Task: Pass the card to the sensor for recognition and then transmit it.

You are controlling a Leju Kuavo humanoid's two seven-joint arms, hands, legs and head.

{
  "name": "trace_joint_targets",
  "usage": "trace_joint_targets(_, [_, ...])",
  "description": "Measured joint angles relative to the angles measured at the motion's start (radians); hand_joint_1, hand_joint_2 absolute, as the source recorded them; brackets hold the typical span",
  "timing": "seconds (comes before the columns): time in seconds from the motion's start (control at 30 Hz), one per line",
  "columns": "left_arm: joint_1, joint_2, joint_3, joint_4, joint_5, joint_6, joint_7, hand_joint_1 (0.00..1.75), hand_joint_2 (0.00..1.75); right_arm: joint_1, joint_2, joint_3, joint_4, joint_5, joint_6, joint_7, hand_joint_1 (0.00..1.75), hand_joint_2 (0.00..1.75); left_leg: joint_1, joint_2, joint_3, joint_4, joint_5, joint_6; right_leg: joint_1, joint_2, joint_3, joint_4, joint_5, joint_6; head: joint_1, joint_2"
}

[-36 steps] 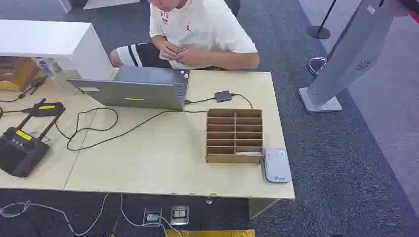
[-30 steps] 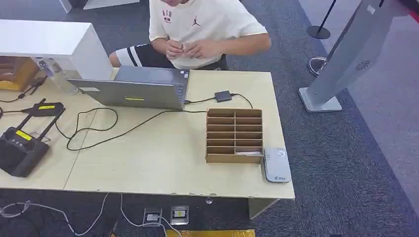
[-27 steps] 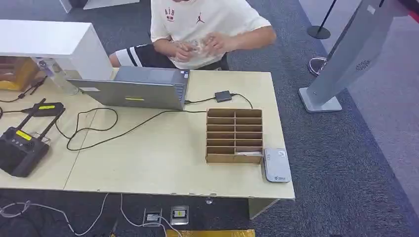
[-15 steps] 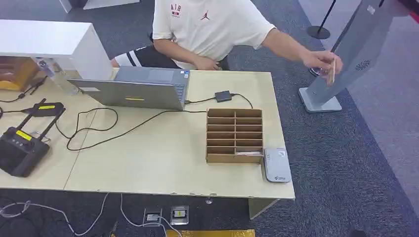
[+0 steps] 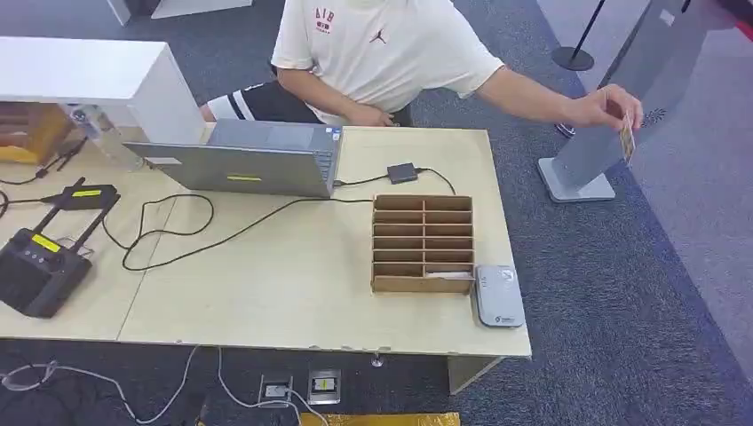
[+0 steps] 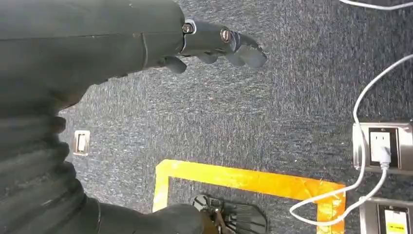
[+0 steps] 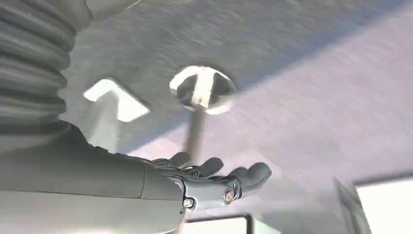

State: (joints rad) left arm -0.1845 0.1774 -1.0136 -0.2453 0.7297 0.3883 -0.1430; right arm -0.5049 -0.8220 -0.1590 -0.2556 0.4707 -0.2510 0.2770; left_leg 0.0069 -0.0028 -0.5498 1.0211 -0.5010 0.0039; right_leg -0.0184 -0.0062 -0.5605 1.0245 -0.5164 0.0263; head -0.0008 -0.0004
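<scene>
Head view — person's hand (image 5: 597, 108) holds card (image 5: 627, 138).

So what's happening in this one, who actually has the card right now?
A person's hand holds the card out past the table's far right corner, off the table. The robot holds nothing: its left hand hangs over the carpet and its right hand has its fingers out. The sensor lies beside the cardboard organizer.

- The person (image 5: 382, 44) is cut off at the head view's top edge.
- The card's (image 5: 627, 138) print is too small to read.
- The right wrist view is motion-blurred; the round stand base (image 7: 202, 88) looks smeared.
- The grey kiosk (image 5: 639, 98) runs past the top edge.
</scene>
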Motion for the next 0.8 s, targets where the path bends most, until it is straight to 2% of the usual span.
trace_joint_targets(0.17, [0.001,-0.008,0.016,0.000,0.002,0.012,-0.021,0.00,1.75,-0.266,-0.122,-0.011,-0.031,0.074,0.009,-0.054,0.00,1.75,-0.006,-0.002,-0.002,0.000,0.002,0.003,-0.006,-0.005,-0.005,0.005,0.001,0.001,-0.002,0.000])
trace_joint_targets(0.3, [0.005,-0.014,0.019,0.000,-0.001,0.014,-0.030,0.00,1.75,-0.454,-0.169,-0.009,-0.049,0.098,0.010,-0.102,0.00,1.75,-0.006,-0.003,-0.004,0.000,0.003,0.003,-0.006,-0.006,-0.006,0.005,0.001,0.001,-0.002,0.000])
trace_joint_targets(0.33, [0.005,-0.016,0.022,0.000,-0.001,0.015,-0.035,0.00,0.00,-0.513,-0.177,-0.004,-0.051,0.102,0.008,-0.128,0.00,1.75,-0.006,-0.003,-0.004,0.000,0.003,0.003,-0.006,-0.006,-0.007,0.006,0.001,0.001,-0.003,0.000])
trace_joint_targets(0.47, [0.005,-0.019,0.030,0.000,0.001,0.020,-0.045,0.00,0.00,-0.646,-0.185,0.031,-0.076,0.105,0.005,-0.198,0.00,1.75,-0.005,-0.003,-0.005,0.000,0.003,0.003,-0.005,-0.006,-0.006,0.006,0.001,0.001,-0.001,0.000])
trace_joint_targets(0.57, [0.005,-0.023,0.040,-0.001,0.003,0.023,-0.055,0.00,0.00,-0.752,-0.158,0.086,-0.092,0.117,0.017,-0.299,0.00,1.75,-0.006,-0.003,-0.009,0.000,0.003,0.002,-0.006,-0.005,-0.007,0.008,0.001,0.001,-0.002,0.000])
trace_joint_targets(0.63, [0.003,-0.023,0.043,-0.001,0.005,0.023,-0.062,0.00,0.00,-0.814,-0.113,0.147,-0.117,0.122,0.061,-0.380,0.00,1.75,-0.004,0.001,-0.007,0.000,0.004,0.002,-0.004,-0.001,-0.007,0.008,0.001,0.001,0.000,0.000])
trace_joint_targets(0.8, [0.001,-0.029,0.044,-0.001,0.000,0.003,-0.085,0.00,0.00,-0.862,0.005,0.289,-0.159,0.108,0.138,-0.482,0.00,1.75,-0.003,-0.001,-0.007,0.000,0.007,0.001,-0.003,-0.003,-0.007,0.009,0.002,0.000,-0.001,0.000])
